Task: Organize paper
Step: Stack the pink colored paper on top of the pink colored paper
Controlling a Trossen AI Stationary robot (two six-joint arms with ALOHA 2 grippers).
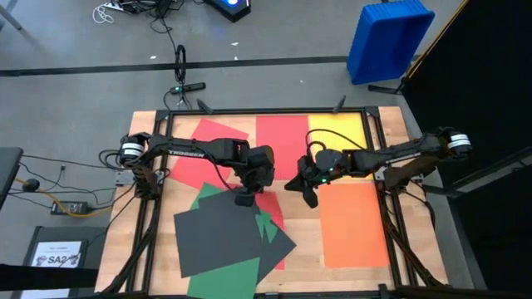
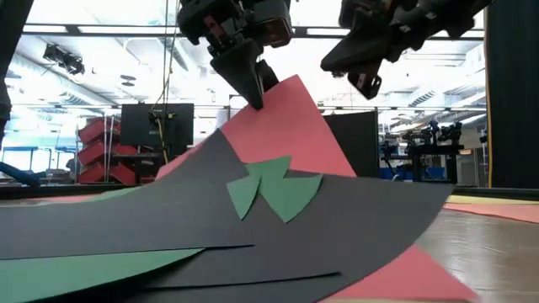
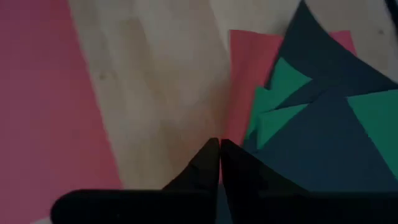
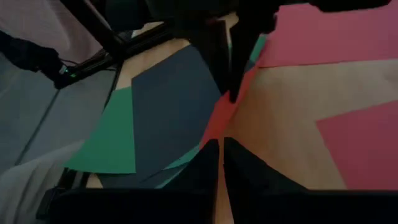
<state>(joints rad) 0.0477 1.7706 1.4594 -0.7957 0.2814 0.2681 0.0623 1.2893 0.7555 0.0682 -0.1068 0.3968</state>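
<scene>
A red sheet (image 2: pixel 290 126) of the paper is raised at one edge, with my left gripper (image 2: pixel 255 97) shut on it near the table's middle. Dark grey sheets (image 1: pixel 224 237) and green sheets (image 2: pixel 278 189) lie overlapped on it and slope down to the near left. My right gripper (image 1: pixel 309 198) hangs shut and empty in the air just right of it, clear of the sheets. Flat on the table lie two more red sheets (image 1: pixel 281 137), a yellow one (image 1: pixel 337 131) and an orange one (image 1: pixel 353 224). My left gripper pinches the red sheet at its raised edge (image 3: pixel 231 134) between its two fingers, slanting down from above. Whether a dark grey layer is in the pinch too, I cannot tell. The held edge stands well above the table; the sheet slopes down, its lower part on the table.
Black frame rails (image 1: pixel 378 149) run around the wooden table. A blue bin (image 1: pixel 386 37) stands on the floor beyond the far right corner. A small white printed sheet (image 1: pixel 56 253) lies off the table at the near left. Bare wood (image 1: pixel 303 241) shows between the pile and the orange sheet.
</scene>
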